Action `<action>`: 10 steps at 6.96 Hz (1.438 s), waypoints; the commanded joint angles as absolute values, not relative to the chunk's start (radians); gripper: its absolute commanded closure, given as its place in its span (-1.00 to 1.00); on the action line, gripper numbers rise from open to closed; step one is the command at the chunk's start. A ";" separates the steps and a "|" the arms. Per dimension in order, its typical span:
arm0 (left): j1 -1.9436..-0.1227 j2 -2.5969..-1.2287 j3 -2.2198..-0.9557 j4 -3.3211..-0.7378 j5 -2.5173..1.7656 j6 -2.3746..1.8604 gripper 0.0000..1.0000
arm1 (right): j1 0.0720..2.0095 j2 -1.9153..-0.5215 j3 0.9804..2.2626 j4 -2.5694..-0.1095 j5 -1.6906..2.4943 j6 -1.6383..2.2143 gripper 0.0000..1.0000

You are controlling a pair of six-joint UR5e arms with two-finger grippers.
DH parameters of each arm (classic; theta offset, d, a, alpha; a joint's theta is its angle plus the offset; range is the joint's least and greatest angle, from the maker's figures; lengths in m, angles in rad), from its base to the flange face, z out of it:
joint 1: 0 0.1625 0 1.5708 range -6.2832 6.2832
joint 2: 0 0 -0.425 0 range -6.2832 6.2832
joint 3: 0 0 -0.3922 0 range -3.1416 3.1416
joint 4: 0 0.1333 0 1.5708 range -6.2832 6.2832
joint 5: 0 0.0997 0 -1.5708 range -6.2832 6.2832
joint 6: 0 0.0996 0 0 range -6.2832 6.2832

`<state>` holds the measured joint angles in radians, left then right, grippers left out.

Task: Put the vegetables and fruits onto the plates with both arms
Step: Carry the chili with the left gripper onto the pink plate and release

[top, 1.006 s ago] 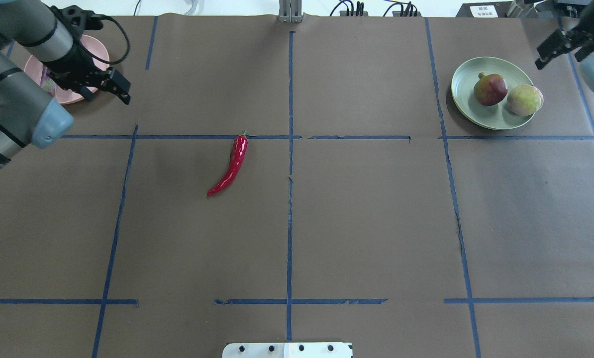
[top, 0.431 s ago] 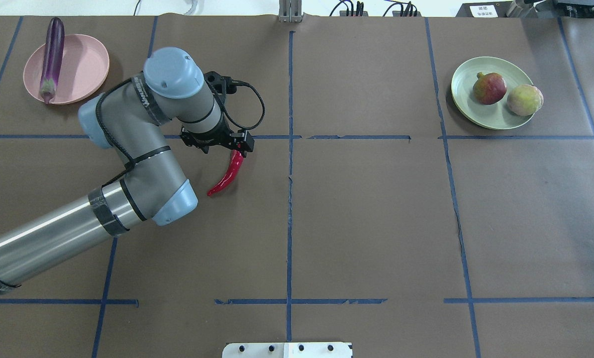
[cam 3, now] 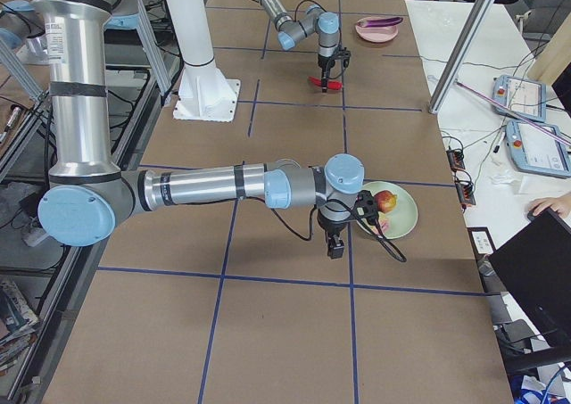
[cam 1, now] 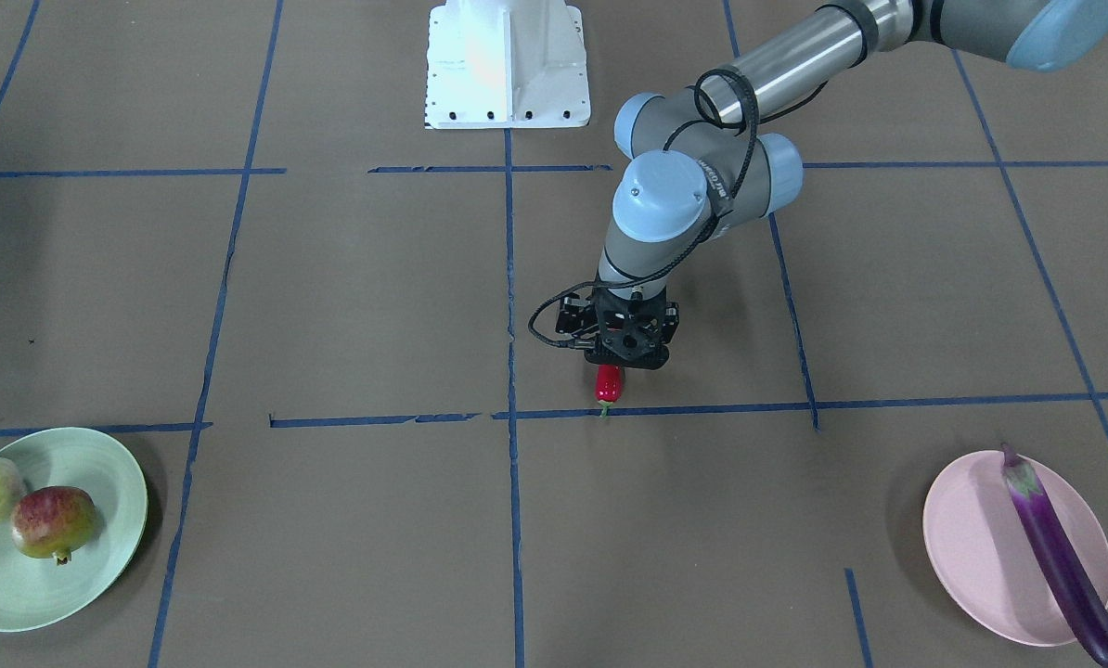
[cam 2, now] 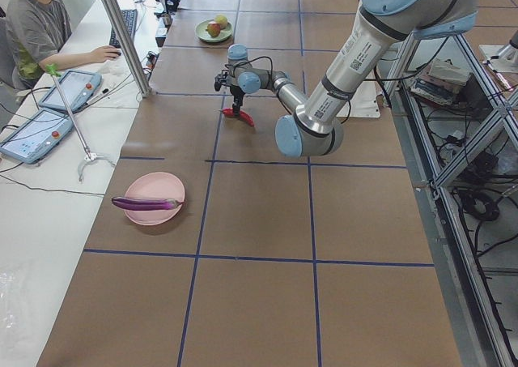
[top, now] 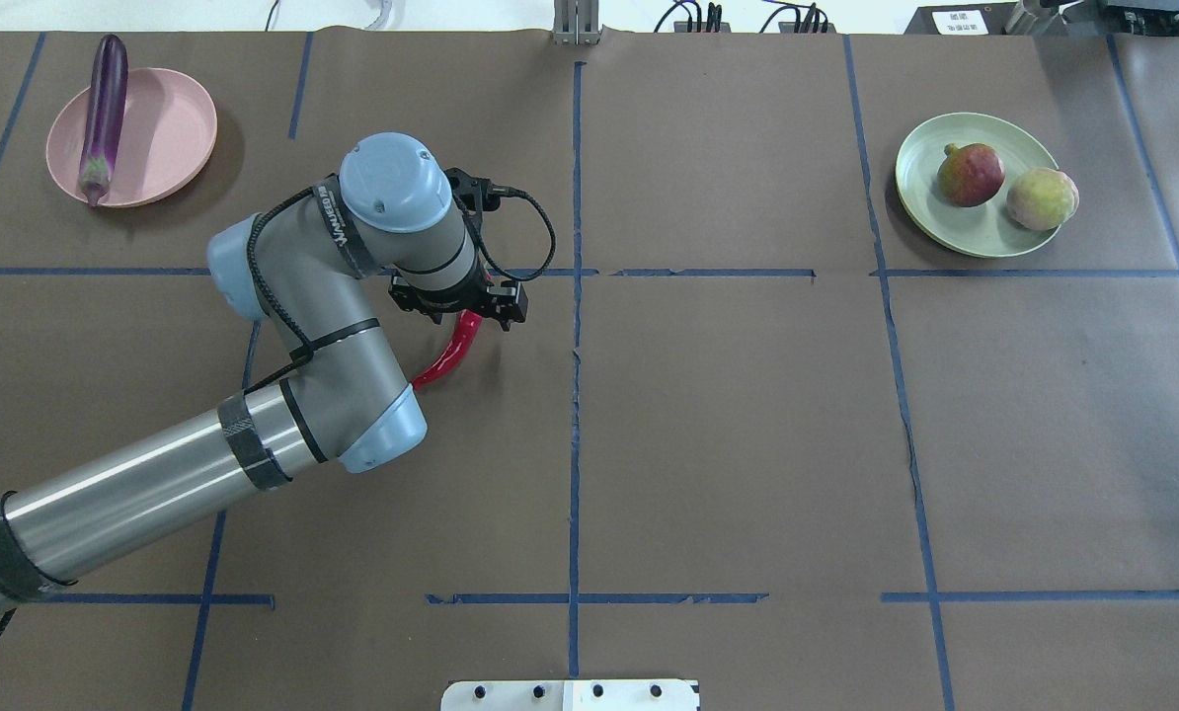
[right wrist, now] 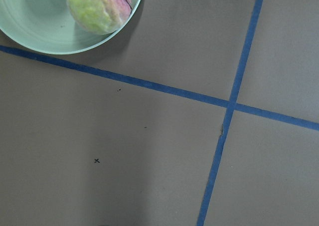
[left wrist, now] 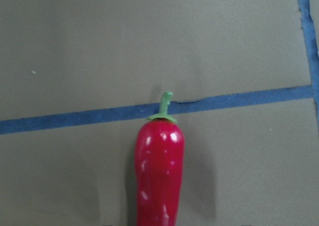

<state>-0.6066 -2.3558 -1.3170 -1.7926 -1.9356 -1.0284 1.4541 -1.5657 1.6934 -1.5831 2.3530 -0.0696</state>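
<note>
Your left hand (top: 469,312) hangs over the chili (top: 448,355) on the tabletop (top: 747,444), likely to carry it to the pink plate (top: 170,128), but I cannot tell if it grips.

Red chili (top: 448,357) — purple eggplant (top: 103,114)

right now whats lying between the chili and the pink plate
Nothing but bare brown paper and blue tape lines. The front-facing view shows the stretch from the chili to the pink plate with no object on it.
</note>
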 commanded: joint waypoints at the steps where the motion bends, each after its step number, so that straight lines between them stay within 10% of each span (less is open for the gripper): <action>1: -0.610 -2.359 -1.310 -1.789 -1.933 -1.032 0.84 | 1.454 -1.565 1.695 -1.583 2.353 -0.069 -1.00; 6: -0.947 -2.293 -1.310 -1.781 -2.069 -1.035 0.89 | 1.453 -1.578 1.703 -1.582 2.352 -0.063 -1.00; 10: -1.083 -2.298 -0.933 -1.828 -2.057 -0.804 0.70 | 1.453 -1.585 1.706 -1.582 2.350 -0.064 -1.00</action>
